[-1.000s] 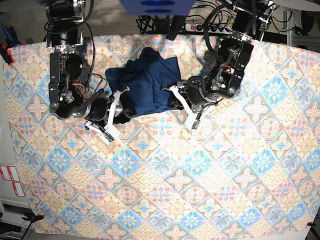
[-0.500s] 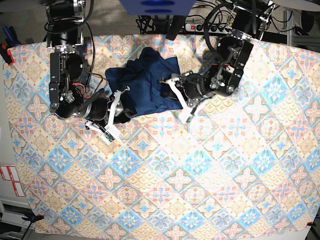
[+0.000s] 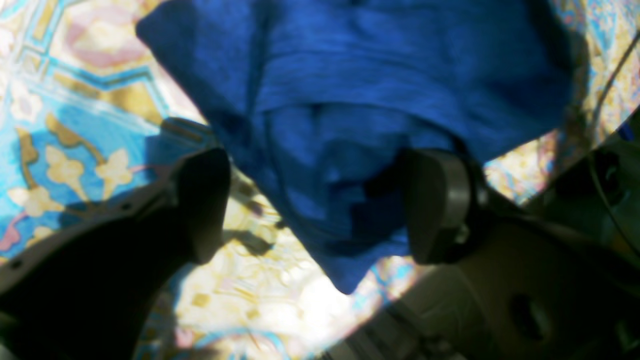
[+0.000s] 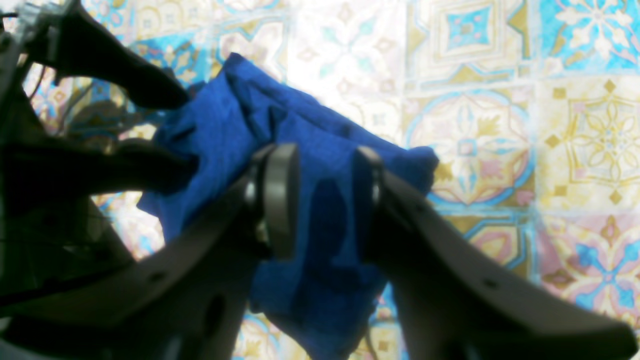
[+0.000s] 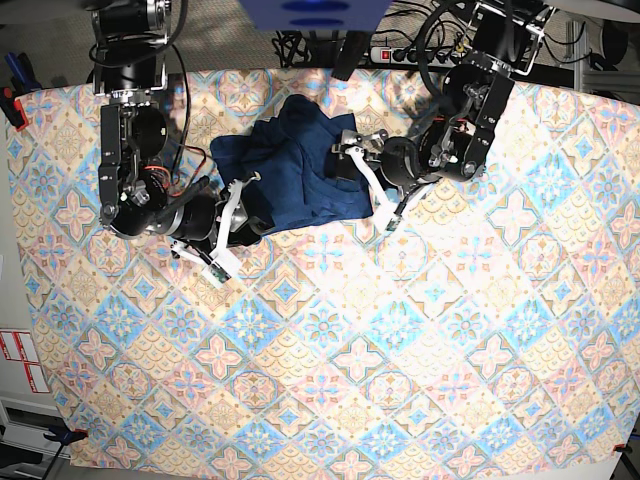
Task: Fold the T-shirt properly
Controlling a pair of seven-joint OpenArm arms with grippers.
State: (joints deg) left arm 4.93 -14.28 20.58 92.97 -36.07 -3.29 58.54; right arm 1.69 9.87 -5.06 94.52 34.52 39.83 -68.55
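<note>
Two grippers are seen at the T-shirt (image 5: 295,165), bunched at the tablecloth's (image 5: 400,350) far side. The right gripper (image 4: 320,200) is part open over the shirt; the left gripper (image 3: 315,205) is spread apart, cloth between. Spreading flat is judged next.

Robotics laboratory workbench. A table under a pastel tile-patterned tablecloth (image 5: 400,350) carries two mounted robot arms; a power strip (image 5: 400,55) with tangled cables (image 5: 300,45) lies behind it, and clamps (image 5: 62,435) hold the cloth's edge.
</note>
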